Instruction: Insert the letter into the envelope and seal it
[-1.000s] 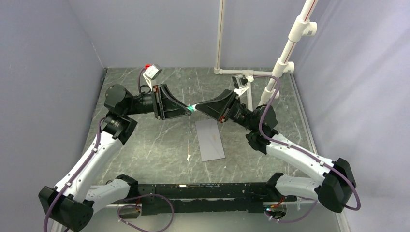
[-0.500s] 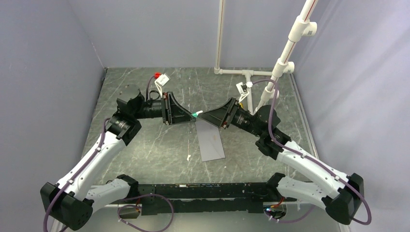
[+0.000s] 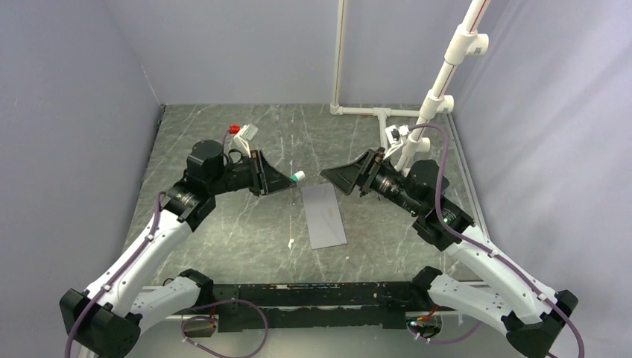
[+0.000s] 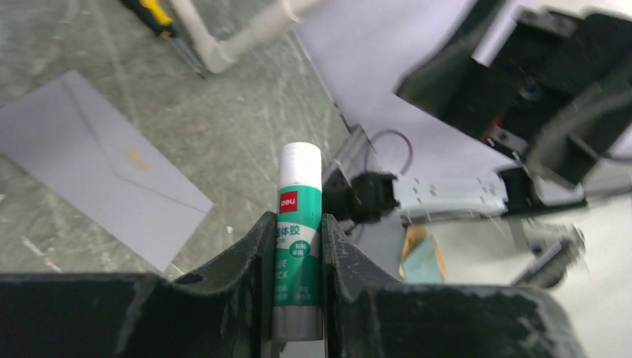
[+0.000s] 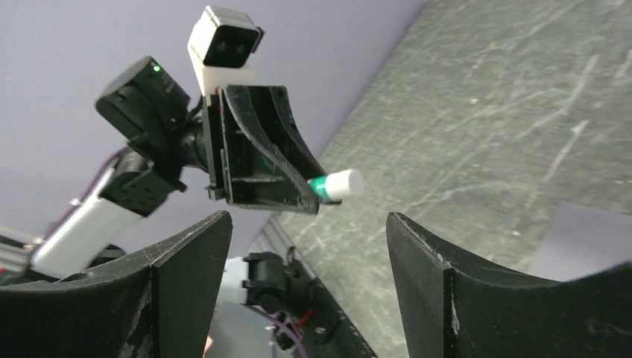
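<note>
Separated since half a second ago: I am drawing the right gripper (image 3: pixel 328 174) back toward the right, away from the left gripper (image 3: pixel 289 180), which it was meeting tip to tip. Right fingers are standing spread, with nothing between them. Left fingers are pinching a green-and-white glue stick (image 4: pixel 299 224) by its lower body (white end pointing toward the right gripper). The envelope (image 3: pixel 325 215) is lying flat on the table (image 3: pixel 223 224), just near of the gap between the two grippers, pointed-flap side facing up, and neither gripper is touching it.
</note>
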### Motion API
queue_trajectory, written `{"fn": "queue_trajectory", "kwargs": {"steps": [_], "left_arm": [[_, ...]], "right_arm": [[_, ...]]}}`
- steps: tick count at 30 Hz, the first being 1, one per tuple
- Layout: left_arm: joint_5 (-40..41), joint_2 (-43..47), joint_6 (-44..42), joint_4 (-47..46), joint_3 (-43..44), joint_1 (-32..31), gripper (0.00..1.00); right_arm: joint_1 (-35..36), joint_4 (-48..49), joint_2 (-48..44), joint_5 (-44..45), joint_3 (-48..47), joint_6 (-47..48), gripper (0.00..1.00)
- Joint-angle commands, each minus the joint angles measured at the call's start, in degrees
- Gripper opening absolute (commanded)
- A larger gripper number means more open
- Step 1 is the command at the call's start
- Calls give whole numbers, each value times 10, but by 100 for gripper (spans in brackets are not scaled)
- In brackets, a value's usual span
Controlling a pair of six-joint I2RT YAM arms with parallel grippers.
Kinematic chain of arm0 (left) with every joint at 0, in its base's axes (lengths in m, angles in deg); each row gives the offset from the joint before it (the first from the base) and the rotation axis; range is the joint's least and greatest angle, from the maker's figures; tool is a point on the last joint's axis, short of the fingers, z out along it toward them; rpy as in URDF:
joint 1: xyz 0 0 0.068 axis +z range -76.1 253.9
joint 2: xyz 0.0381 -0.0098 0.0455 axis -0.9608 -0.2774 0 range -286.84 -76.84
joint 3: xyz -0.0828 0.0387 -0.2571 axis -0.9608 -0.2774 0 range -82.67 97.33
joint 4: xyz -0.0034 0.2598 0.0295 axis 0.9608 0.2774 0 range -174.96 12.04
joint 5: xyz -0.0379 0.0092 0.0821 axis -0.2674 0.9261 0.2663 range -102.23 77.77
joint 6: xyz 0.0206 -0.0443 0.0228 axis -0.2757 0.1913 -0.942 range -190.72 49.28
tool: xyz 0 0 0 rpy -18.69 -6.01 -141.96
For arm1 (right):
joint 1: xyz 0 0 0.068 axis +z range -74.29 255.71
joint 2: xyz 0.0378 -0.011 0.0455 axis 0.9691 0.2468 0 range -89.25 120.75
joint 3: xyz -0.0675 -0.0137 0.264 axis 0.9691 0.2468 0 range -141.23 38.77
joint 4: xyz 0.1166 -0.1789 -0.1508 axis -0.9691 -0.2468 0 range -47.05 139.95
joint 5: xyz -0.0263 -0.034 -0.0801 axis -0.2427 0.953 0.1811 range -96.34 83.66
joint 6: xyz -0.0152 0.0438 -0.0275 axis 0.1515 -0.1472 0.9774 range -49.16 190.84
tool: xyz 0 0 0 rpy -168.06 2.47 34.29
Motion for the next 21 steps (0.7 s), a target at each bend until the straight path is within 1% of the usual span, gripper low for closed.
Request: {"fn": "queue_trajectory", "kwargs": {"steps": [1,5,7,9,10,12,15,18,21], "left_arm": [[157,-30,24,-10,-17,-19,3],[304,-102,34,-33,-9,-76,2],[355,-144,48,-61,-7,-97,2],[404,-192,55,-91,-2,-114,2],[422,-218,55,-101,3,-121,3],[452,-271,43,-145,20,-137,2],[483,-358,25,-194,60,-159,2],[517,-446,26,-221,117,-181,2],[570,-521,32,-237,165,-204,2]], "right_arm": [[0,-71,-12,41,-35,95,78],[0,-111,-2,82,-46,118,76],[0,-135,2,111,-49,116,74],[0,-181,6,164,-63,98,72],[-1,-213,11,188,-81,91,72],[-1,-257,19,206,-113,95,71],[-1,-282,11,211,-130,110,71],[-1,-304,-7,243,-133,118,71],[-1,-321,-19,260,-138,120,71]]}}
